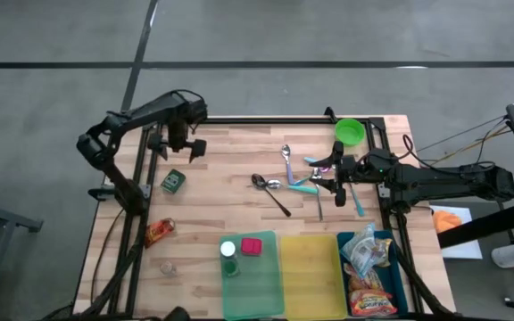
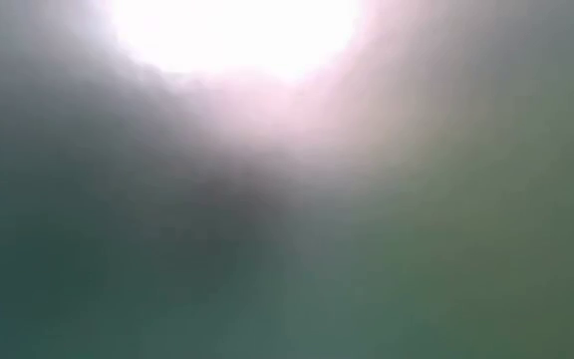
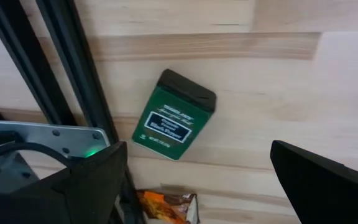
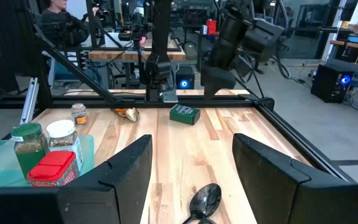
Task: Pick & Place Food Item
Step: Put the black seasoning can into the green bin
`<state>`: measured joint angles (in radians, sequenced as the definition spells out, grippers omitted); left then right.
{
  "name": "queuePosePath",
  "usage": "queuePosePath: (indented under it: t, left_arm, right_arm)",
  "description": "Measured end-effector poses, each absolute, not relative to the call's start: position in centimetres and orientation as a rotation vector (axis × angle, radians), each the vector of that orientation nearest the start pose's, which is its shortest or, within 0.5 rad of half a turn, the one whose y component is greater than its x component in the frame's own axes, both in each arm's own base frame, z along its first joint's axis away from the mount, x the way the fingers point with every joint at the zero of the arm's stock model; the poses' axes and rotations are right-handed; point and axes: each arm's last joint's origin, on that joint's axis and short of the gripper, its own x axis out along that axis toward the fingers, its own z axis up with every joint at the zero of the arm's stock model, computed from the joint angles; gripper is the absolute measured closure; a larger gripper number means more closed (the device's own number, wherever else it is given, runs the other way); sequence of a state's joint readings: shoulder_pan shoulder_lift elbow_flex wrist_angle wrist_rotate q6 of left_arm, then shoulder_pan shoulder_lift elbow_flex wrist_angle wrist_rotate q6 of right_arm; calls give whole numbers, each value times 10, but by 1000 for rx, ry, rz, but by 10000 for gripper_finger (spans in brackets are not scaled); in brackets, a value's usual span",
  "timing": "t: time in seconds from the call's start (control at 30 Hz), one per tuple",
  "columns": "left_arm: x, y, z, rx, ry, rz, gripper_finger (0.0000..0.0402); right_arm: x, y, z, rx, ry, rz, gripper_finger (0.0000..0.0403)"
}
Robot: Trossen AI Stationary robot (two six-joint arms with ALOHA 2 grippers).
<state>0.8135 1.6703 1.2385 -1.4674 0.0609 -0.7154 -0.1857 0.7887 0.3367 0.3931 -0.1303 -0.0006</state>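
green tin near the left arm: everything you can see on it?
The green tin is small and rectangular, looks like metal, with a darker lid end and a label of white text that reads "Black Pepper". It lies flat on the wooden table, skewed to the planks, lid closed, beside the frame rail. Nothing touches it; the open left gripper hovers over it.

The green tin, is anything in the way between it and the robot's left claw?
Nothing visible. The left gripper hangs open above bare wood, and the green tin lies flat just beyond it. An orange snack packet lies farther along the table, past the tin.
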Motion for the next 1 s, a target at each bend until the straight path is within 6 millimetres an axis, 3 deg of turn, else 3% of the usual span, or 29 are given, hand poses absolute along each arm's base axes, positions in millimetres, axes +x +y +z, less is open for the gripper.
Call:
queuePosePath:
  t: [0.4,0.77,1.0]
  left_arm:
    - [178,217,175,-1342,1828,1056,5]
    - [180,230,122,-1329,2012,789,5]
    - [180,229,118,-1301,2061,773,5]
  right_arm:
    - [174,-29,232,9,58,-55,181]
    - [174,-29,232,9,58,-55,181]
    - [174,-29,232,9,58,-55,181]
